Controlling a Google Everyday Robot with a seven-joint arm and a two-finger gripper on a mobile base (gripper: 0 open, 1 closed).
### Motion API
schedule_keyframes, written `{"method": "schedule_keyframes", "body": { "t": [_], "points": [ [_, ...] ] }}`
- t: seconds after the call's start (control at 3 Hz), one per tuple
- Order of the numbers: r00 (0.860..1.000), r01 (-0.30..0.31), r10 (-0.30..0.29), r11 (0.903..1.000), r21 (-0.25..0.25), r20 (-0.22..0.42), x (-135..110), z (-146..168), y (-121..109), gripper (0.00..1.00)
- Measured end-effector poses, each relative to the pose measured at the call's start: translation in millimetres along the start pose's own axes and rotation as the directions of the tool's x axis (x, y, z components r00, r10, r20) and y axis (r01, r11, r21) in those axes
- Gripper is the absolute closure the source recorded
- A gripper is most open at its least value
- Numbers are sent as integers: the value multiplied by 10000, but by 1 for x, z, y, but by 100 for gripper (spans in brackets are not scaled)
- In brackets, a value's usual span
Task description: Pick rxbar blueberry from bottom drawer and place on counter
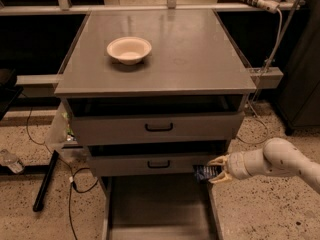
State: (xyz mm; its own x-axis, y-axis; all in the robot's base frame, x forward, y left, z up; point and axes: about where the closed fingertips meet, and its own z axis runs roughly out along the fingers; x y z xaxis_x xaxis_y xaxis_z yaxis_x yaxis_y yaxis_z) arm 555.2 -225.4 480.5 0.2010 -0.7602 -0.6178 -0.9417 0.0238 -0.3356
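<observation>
Pinching the rxbar blueberry [203,172], fingers [218,160] over right wall of bottom drawer [160,204]

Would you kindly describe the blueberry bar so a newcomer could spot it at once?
Beneath the grey counter, find the open bottom drawer; at its right edge, the gripper holds the rxbar blueberry. It is a small, flat, dark-blue wrapper, unlike the larger pale bowl on the counter.

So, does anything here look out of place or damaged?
Nothing spilled or broken. Only the two upper drawers stand slightly ajar. The gripper, at the right edge of the bottom drawer, holds the rxbar blueberry.
</observation>
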Motion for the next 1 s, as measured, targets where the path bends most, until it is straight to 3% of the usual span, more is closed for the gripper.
{"method": "schedule_keyframes", "body": {
  "t": [0.67,1.0],
  "points": [
    [9998,201,-201,9998,-5,-18,-11,-7,3,100],
    [9929,1187,-1183,9923,338,-138,-51,-40,6,100]
  ]
}}
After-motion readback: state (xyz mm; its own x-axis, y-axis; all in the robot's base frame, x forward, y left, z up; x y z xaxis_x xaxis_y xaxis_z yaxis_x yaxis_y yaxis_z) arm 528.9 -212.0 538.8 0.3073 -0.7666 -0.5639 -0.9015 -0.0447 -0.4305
